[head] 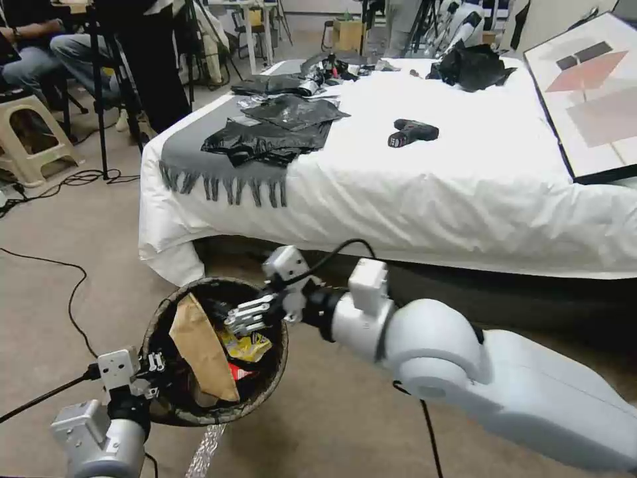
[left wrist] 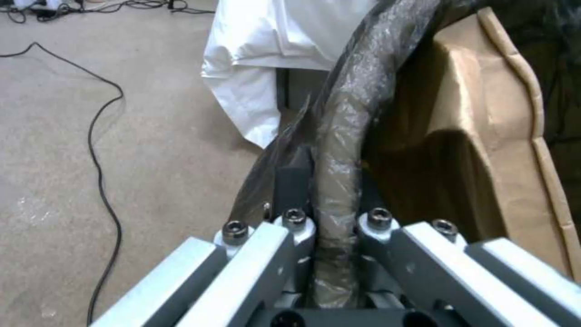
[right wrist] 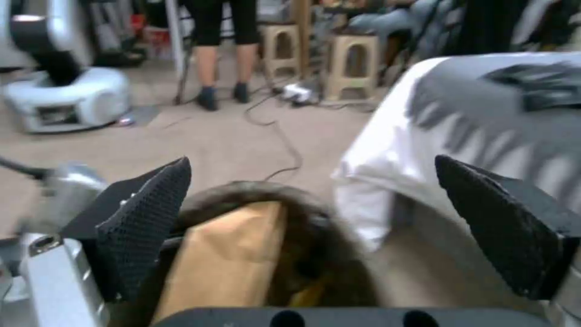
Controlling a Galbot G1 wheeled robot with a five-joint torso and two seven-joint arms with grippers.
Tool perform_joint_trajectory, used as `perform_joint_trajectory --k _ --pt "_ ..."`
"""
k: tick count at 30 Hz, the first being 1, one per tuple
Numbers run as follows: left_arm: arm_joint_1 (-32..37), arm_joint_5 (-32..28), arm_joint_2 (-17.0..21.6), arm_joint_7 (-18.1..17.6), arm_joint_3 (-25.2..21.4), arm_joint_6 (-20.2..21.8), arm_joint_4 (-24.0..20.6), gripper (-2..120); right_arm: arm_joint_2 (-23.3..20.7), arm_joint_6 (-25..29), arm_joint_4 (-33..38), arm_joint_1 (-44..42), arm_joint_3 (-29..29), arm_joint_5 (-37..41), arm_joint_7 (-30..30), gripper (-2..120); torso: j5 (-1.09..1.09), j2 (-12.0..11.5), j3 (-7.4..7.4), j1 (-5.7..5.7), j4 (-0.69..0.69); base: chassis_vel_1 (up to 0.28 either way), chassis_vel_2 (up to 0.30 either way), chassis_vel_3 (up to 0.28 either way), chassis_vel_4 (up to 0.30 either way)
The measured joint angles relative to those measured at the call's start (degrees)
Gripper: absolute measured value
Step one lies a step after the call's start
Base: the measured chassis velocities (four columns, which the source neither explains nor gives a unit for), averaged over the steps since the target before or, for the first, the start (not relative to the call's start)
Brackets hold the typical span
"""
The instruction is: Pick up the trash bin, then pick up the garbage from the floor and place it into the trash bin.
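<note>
The right claw [head: 247, 317] hangs spread and empty over the trash bin [head: 269, 382], which the left claw [head: 154, 374] pinches by its near-left rim, off the floor before the bed [head: 424, 186]. A clean release means drawing straight up, clear of the brown paper bag [head: 199, 352] and yellow wrapper [head: 249, 346] inside

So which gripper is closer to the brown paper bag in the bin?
Left. The right gripper hangs open well above the brown paper bag, while the left gripper is clamped on the trash bin rim beside it.
</note>
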Motion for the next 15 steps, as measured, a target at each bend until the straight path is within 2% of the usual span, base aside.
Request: perform_joint_trajectory --k 6,10,11,15 --pt "0.06 0.0 0.01 0.07 -0.11 -0.06 0.0 2 -2.41 3.66 -0.16 -5.77 3.35 -9.01 0.01 100 0.0 0.0 0.0 0.0 0.0 0.0 0.0 0.0 0.0" --pt "0.08 0.0 0.02 0.21 -0.2 -0.1 0.0 2 -4.31 6.12 0.71 -13.26 9.58 -14.93 0.69 100 -0.01 0.0 0.0 0.0 0.01 0.0 0.0 0.0 0.0" --pt "0.08 0.0 0.02 0.21 -0.2 -0.1 0.0 2 -4.31 6.12 0.71 -13.26 9.58 -14.93 0.69 100 -0.01 0.0 0.0 0.0 0.01 0.0 0.0 0.0 0.0" --pt "0.03 0.0 0.08 0.29 -0.2 -0.16 0.0 2 -4.55 7.78 1.56 -22.93 17.41 -18.75 0.62 100 0.0 0.0 0.0 0.0 0.0 0.0 0.0 0.0 0.0"
